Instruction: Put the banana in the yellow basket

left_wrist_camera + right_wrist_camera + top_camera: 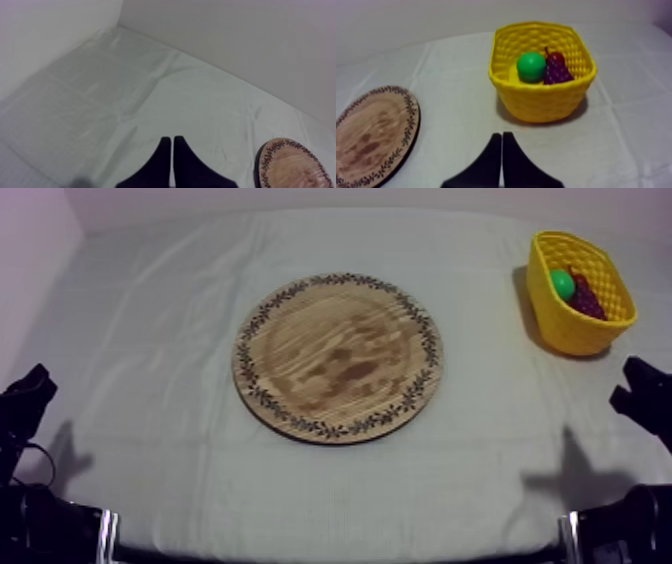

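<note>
Grey-white cloth covers the surface (pixel 170 468). To the left of the wooden board (pixel 338 356), the left hand (pixel 172 140) rests with fingers pressed together, holding nothing. The right hand (pixel 502 136) is likewise pressed together and empty, in front of the yellow basket (pixel 541 102). The board lies bare. The basket, well apart on the board's right, holds a round green fruit (pixel 531 66) and grapes (pixel 558 74), but I cannot make out a banana for certain. The placing looks done, and what remains is confirming the banana is inside.

Left tool (pixel 172 142) closed, empty; right tool (pixel 502 137) same; both raised.
</note>
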Robot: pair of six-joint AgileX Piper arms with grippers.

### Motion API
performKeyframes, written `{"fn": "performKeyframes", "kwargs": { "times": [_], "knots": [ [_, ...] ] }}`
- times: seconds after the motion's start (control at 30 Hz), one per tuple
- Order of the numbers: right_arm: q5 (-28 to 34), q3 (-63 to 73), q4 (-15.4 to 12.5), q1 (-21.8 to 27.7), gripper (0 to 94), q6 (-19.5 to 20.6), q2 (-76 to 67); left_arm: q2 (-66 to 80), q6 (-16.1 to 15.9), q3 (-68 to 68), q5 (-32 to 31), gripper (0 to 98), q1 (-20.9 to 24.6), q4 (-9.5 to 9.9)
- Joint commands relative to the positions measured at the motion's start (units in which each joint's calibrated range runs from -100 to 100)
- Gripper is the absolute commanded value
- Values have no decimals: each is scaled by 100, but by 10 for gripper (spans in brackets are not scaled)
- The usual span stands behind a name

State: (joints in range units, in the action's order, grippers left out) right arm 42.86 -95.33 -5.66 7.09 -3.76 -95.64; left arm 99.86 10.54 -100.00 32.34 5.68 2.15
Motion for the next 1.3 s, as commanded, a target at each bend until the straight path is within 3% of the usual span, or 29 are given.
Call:
{"fn": "performKeyframes", "kwargs": {
  "times": [0.0, 0.23, 0.47, 0.6, 0.67, 0.87, 0.93, 1.0, 1.17, 1.27],
  "knots": [
    [-33, -165, 68, -1, 7, 117, -5, -4, -2, 0, 0, 1, 0, 2],
    [-35, -279, 148, -48, 8, 317, -11, -4, -2, 0, 0, 1, 0, 2],
    [-46, -288, 182, -111, 7, 796, -12, -4, -2, 0, 0, 1, 0, 2],
    [-490, -381, 301, -117, 6, 887, -12, -4, -2, 0, 0, 1, 0, 2],
    [-632, -414, 353, -118, 6, 729, -12, -4, -2, 0, 0, 1, 0, 2],
    [-747, -441, 397, -119, 6, -503, -12, -4, -2, 0, 0, 1, 0, 2],
    [-755, -443, 400, -119, 5, -679, -12, -4, -2, 0, 0, 1, 0, 2],
    [-758, -444, 401, -119, 5, -492, -12, -4, -2, 0, 0, 1, 0, 2],
    [-761, -444, 402, -119, 4, 485, -12, -4, -2, 0, 0, 1, 0, 2],
    [-762, -445, 403, -119, 4, 713, -12, -4, -2, 0, 0, 1, 0, 2]
  ]
}}
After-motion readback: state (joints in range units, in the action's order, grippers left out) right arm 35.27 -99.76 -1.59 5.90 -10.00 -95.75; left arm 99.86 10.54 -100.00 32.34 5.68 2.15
